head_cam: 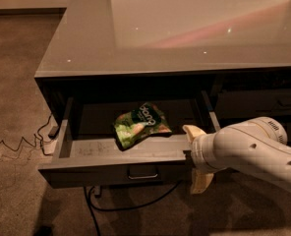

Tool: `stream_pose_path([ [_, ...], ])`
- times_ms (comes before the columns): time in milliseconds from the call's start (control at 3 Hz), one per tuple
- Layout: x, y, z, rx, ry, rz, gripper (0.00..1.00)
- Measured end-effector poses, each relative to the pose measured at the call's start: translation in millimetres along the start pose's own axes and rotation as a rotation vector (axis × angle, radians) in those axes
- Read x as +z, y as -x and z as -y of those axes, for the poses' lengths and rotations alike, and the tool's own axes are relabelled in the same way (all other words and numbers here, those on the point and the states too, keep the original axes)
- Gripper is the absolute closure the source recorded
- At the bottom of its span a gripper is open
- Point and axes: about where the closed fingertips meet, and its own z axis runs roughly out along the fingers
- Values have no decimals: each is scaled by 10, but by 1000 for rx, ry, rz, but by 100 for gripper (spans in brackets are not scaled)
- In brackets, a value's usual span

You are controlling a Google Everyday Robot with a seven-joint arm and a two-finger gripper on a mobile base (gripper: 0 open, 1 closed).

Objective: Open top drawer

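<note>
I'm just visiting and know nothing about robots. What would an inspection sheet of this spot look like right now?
Surface: glossy grey counter top, with only light reflections on the part in view.
Job's things: top drawer pulled well out, scuffed floor showing, metal pull at the centre of its front.
Clutter: green snack bag lying on the drawer floor, near the centre.
Grippers: gripper on a white arm, at the right end of the drawer front.
Cables: dark cable looping on the floor under the drawer; thin wire zigzagging on the floor to the left.
Surroundings: brown carpet; closed drawer to the right.
</note>
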Motion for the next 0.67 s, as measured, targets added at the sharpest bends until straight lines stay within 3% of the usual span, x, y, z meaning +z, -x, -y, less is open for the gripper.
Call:
stream_pose_path([
  [333,-30,11,91,4,-30,47,0],
  [667,-156,21,358,72,-112,176,0],
])
